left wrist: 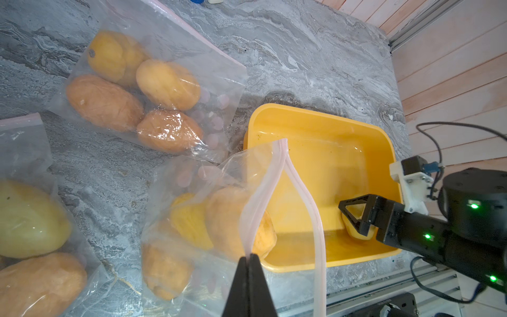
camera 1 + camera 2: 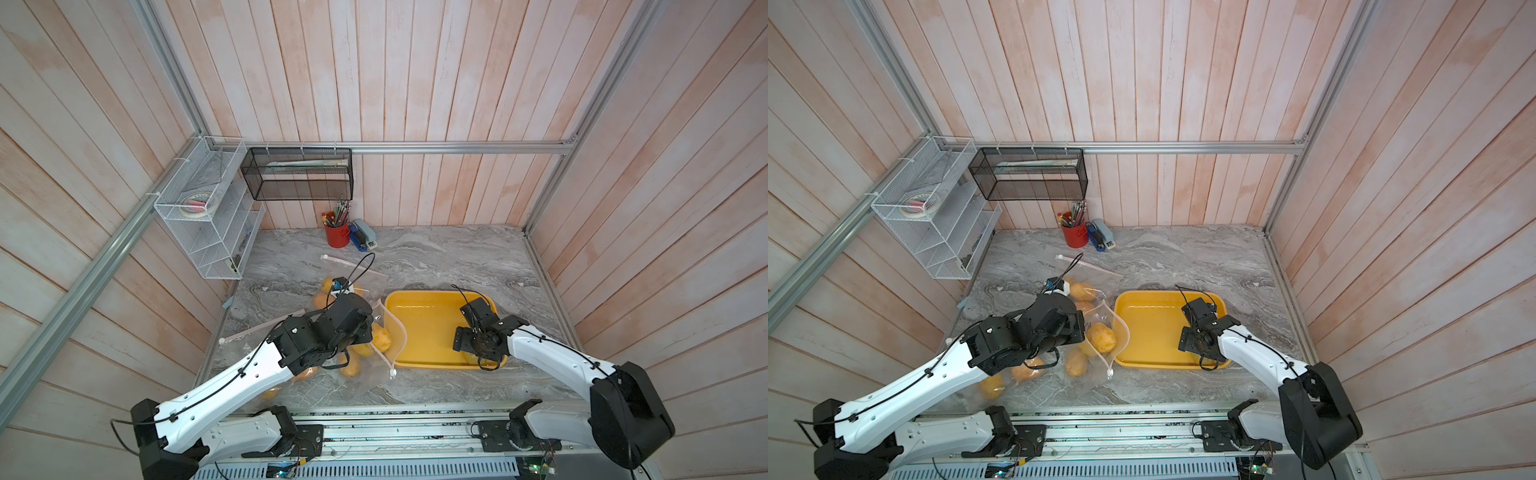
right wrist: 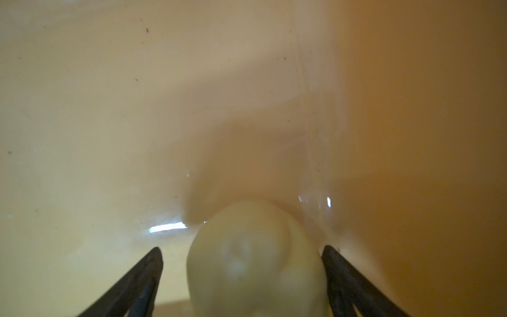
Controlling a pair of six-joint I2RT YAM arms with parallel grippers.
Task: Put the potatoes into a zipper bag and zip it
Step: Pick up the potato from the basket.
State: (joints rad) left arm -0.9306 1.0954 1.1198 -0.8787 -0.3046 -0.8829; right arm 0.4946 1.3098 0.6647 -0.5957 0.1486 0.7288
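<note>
1. A filled bag (image 1: pixel 24 142) is seen leftmost on the marble table (image 1: pixel 301 55), with at least two potatoes (image 1: pixel 30 219) inside.
2. A second filled bag (image 1: pixel 219 82) is laid flat near it, with four potatoes inside.
3. The left gripper (image 1: pixel 250 256) is clamped on the zipper strip (image 1: pixel 264 192) of the open zipper bag (image 1: pixel 170 175). Its mouth is held up just beside the tray, and several potatoes are contained.
4. One pale potato (image 3: pixel 255 260) is found in a near corner of the yellow tray (image 2: pixel 424 328).
5. The right gripper (image 3: pixel 242 249) is placed inside the tray. Its jaws are spread wide around that potato, unclamped, and one finger is touching it.
</note>
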